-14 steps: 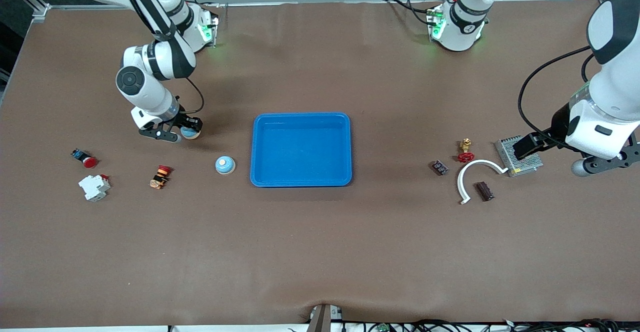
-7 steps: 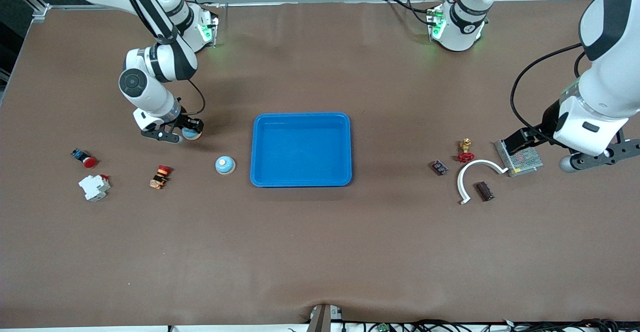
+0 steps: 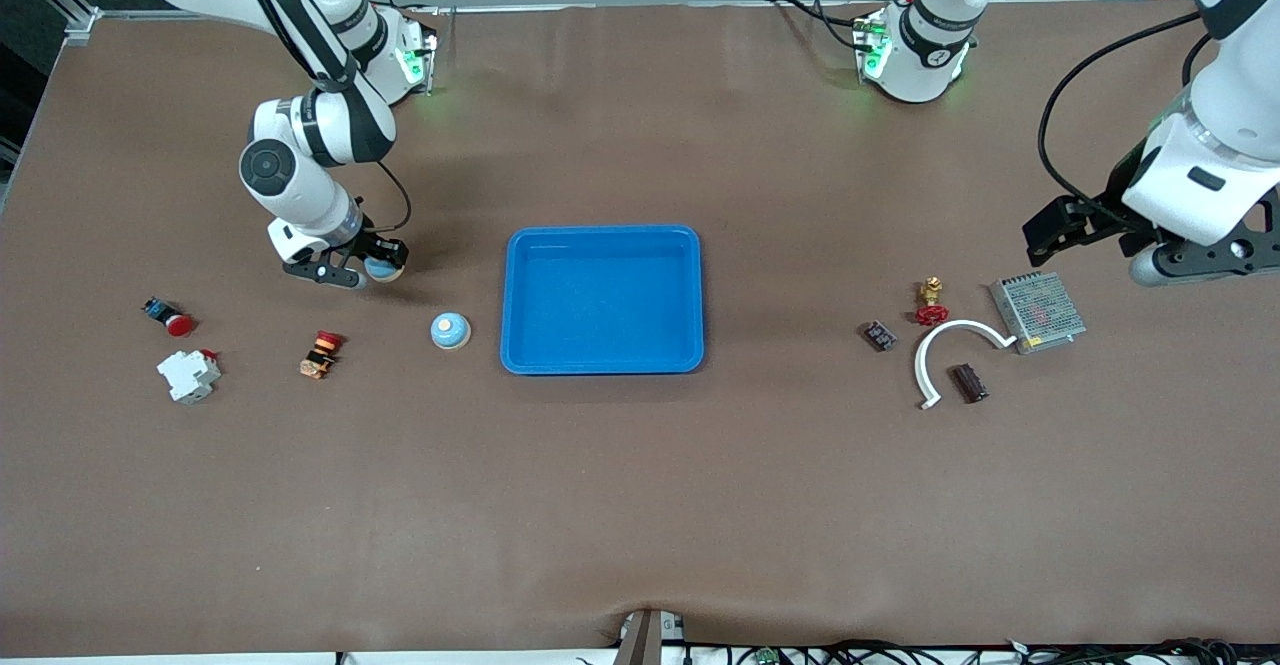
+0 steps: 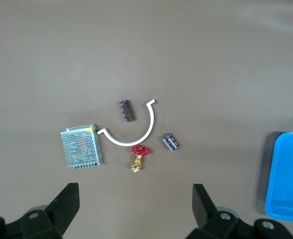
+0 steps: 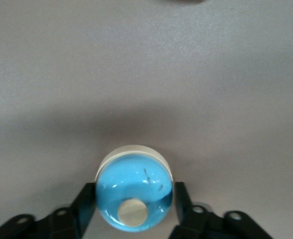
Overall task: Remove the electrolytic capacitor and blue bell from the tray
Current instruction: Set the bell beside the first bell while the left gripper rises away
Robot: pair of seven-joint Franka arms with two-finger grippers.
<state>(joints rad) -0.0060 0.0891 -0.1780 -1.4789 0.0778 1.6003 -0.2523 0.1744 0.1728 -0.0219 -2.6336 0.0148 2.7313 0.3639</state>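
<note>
My right claw (image 5: 134, 206) straddles a glossy blue domed bell (image 5: 134, 191) on the brown table (image 3: 600, 505) toward the right arm's end, fingers beside it, grip uncertain; left claw (image 4: 135, 209) hangs open; bright-blue plastic tray (image 3: 602, 365) empty.

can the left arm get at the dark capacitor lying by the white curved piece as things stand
Probably yes. The left gripper is open and up in the air over the bare table by the metal box. The capacitor lies uncovered beside the white curved piece, with nothing above it.
</note>
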